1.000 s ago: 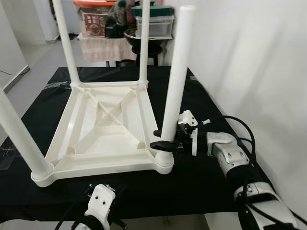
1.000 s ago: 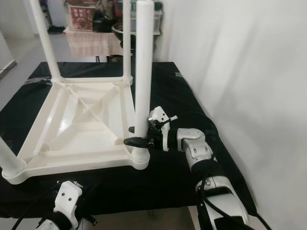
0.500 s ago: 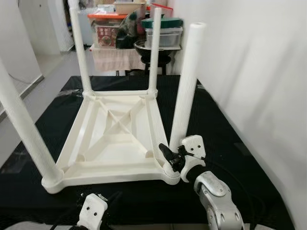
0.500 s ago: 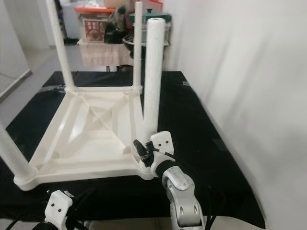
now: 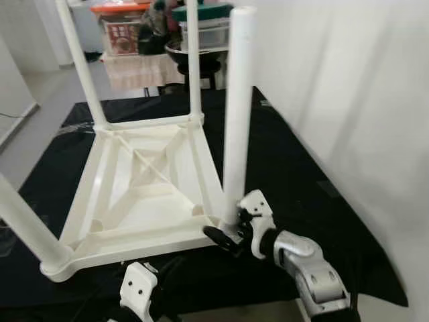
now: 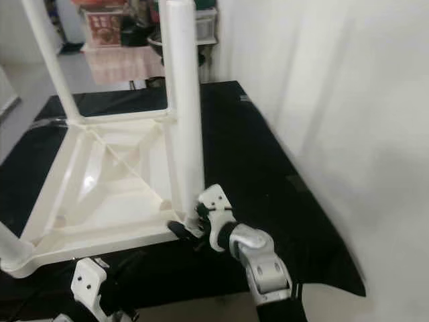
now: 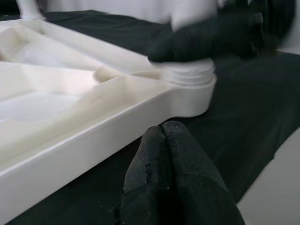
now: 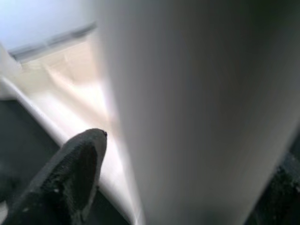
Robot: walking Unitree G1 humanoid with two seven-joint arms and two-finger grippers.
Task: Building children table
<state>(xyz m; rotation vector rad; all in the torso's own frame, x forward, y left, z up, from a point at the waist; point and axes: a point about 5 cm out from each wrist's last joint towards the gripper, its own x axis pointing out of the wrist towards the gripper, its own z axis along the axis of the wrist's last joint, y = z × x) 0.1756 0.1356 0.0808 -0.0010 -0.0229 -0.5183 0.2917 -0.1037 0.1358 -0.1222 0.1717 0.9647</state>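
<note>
While the upturned white plastic children's table [image 5: 144, 194] lies on the black cloth-covered platform [image 5: 288, 161] in the left eye view, the right gripper [image 5: 228, 236] straddles the base of the near-right white tubular leg [image 5: 236, 114], which stands upright in its corner socket. Seen from the left wrist, the left gripper [image 7: 171, 178] has its fingers pressed together, idle beside the table's edge. Seen from the right wrist, one black finger [image 8: 70, 176] lies against the leg, and an off-axis push could cock it and jam the joint.

A white wall [image 5: 348, 100] runs along my right. Ahead, pale floor [image 5: 27, 87] leads to a cluttered shelf [image 5: 144, 64] holding storage containers [image 5: 208, 27].
</note>
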